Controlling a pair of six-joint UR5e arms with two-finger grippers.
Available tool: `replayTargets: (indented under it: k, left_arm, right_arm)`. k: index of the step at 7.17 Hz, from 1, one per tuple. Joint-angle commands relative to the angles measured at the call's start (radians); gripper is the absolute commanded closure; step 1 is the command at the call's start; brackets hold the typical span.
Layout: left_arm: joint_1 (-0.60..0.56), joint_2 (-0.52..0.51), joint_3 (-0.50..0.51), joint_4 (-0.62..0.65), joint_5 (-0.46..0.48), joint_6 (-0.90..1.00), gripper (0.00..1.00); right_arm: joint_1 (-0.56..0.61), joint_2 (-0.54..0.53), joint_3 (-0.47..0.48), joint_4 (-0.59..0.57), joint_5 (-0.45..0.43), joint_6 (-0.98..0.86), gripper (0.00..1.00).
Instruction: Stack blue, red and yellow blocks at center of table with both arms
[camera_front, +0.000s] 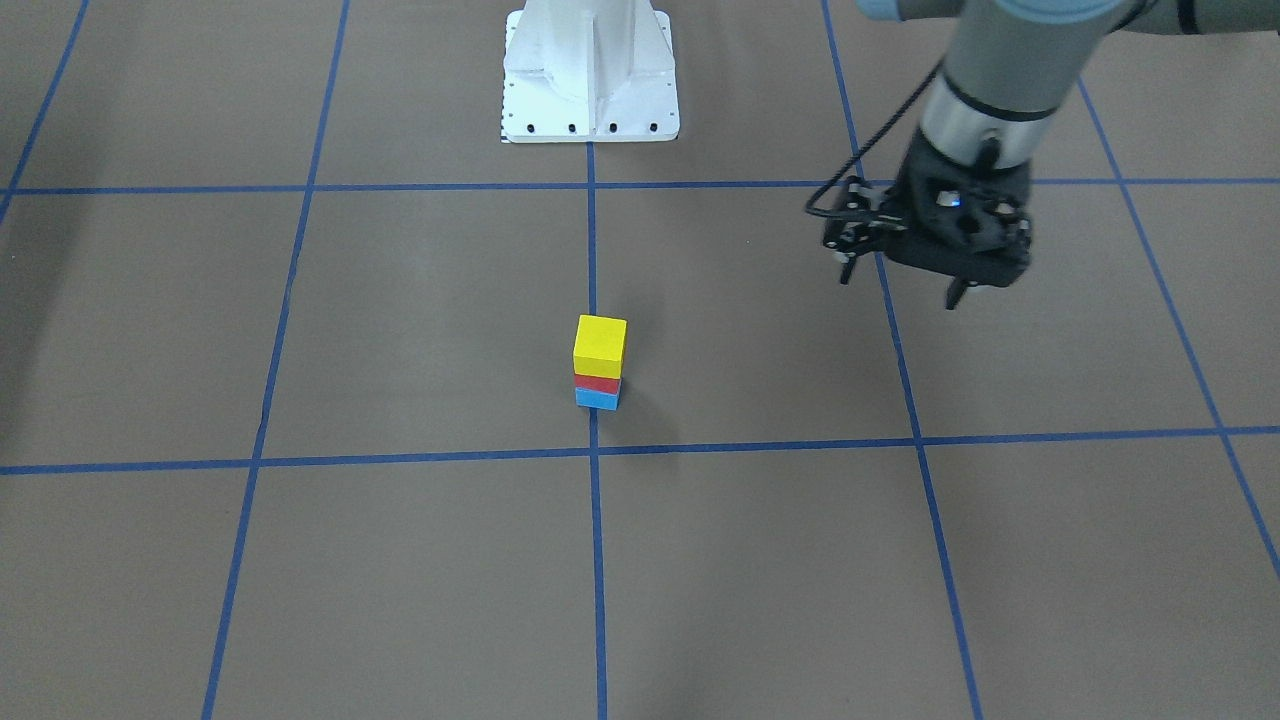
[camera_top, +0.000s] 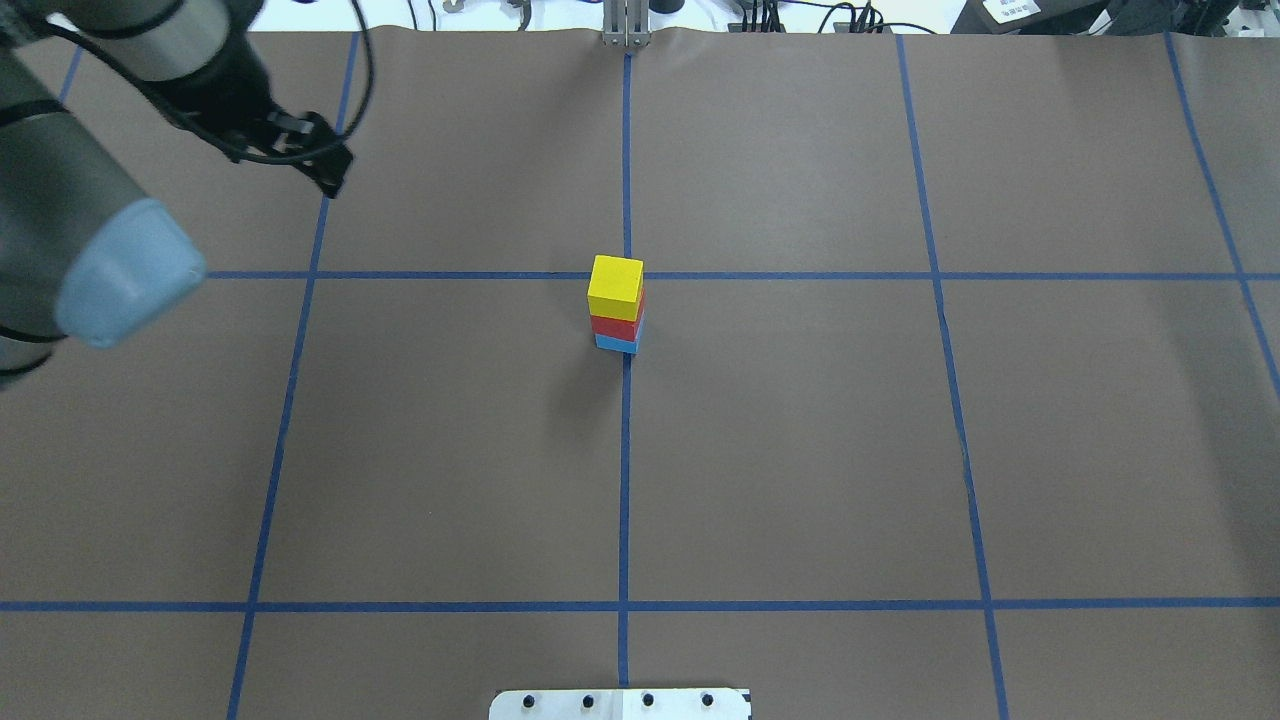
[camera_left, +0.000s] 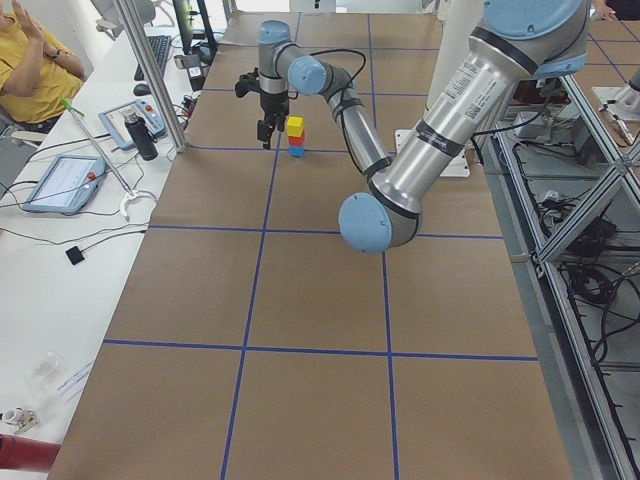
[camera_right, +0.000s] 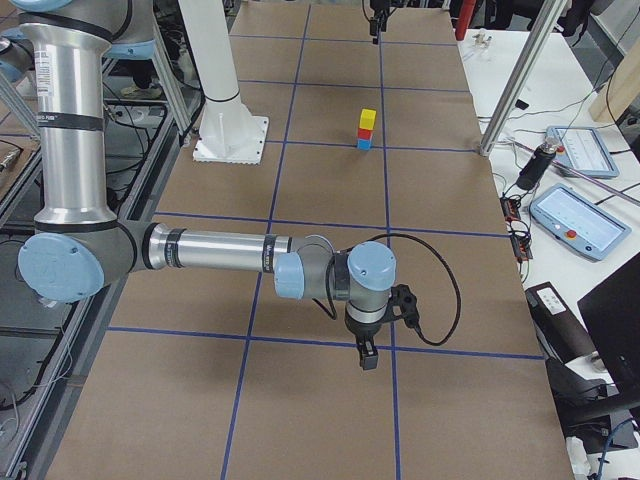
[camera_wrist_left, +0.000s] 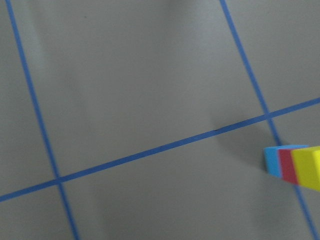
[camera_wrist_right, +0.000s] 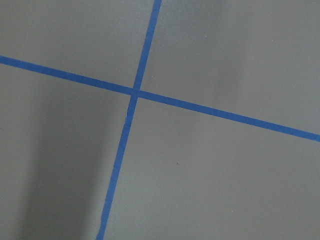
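At the center of the bench (camera_front: 400, 330), a yellow block (camera_front: 600, 342) tops a red block (camera_front: 597, 384) on a blue block (camera_front: 597, 400). The left tool (camera_front: 899, 290) hangs released, well apart; whether the right tool (camera_right: 368, 358) is clenched cannot be told.

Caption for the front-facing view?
Finished stack: yellow block on red block on blue block; left gripper open, off to one side.

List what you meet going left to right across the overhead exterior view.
Left arm's blue elbow cap → left claw → block stack on the centre line.
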Motion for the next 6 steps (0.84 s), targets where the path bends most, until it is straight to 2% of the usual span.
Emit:
replayTargets:
  k: [1, 3, 4, 5, 6]
  left_arm:
    - [-0.263, 0.245, -0.015, -0.011, -0.103, 0.398, 0.0]
    - [-0.415, 0.502, 0.008, -0.06, -0.113, 0.452, 0.0]
    - [-0.431, 0.54, 0.054, -0.124, -0.111, 0.452, 0.0]
    - [-0.443, 0.566, 0.091, -0.135, -0.113, 0.46, 0.0]
    - [-0.5, 0.592, 0.112, -0.201, -0.117, 0.463, 0.0]
  right_arm:
    - [0.0, 0.0, 0.001, 0.0, 0.0, 0.0, 0.0]
    - [0.0, -0.002, 0.001, 0.0, 0.0, 0.0, 0.0]
    - [0.0, 0.0, 0.001, 0.0, 0.002, 0.0, 0.0]
    - [0.0, -0.002, 0.001, 0.0, 0.002, 0.0, 0.0]
    - [0.0, 0.0, 0.001, 0.0, 0.0, 0.0, 0.0]
